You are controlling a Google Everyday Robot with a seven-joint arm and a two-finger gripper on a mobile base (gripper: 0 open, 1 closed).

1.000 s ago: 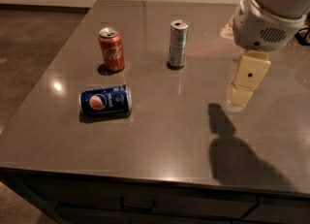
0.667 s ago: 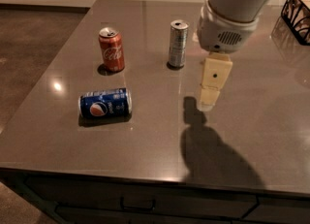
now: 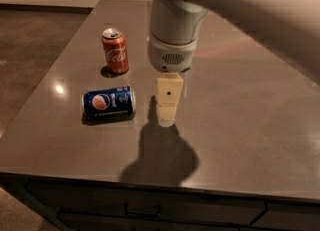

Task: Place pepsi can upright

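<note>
The pepsi can (image 3: 108,102) lies on its side on the table (image 3: 250,125), toward the front-left part of the top. Its long axis runs approx 9-to-3 o'clock, w/ the round logo facing up and one silver end pointing at the gripper (image 3: 166,120).

The gripper hangs just beside that near end. From the tool, the can is at 9 o'clock, close but apart, w/ a strip of bare tabletop btwn them. The gripper carries nothing. Whether it is spread or closed can't be told from this angle, as it shows as one cream column.

Judgement: the coming move turns on that sideways offset. The tool needs to shift toward 9 o'clock and grip across the short width of the body, not along the axis.

Materials:
- The can is a smooth dark-blue metal cylinder. It will likely roll toward 12 or 6 o'clock if nudged.
- The table is a glossy grey slab w/ glare spots, so it offers little friction.
- The gripper is matte, blocky, cream plastic under a pale grey round wrist housing (image 3: 172,40) w/ a vent grille.

A red Coca-Cola can (image 3: 115,51) stands upright at 12 o'clock from the pepsi can, well apart from it. It is approx 11 o'clock from the gripper.
</note>
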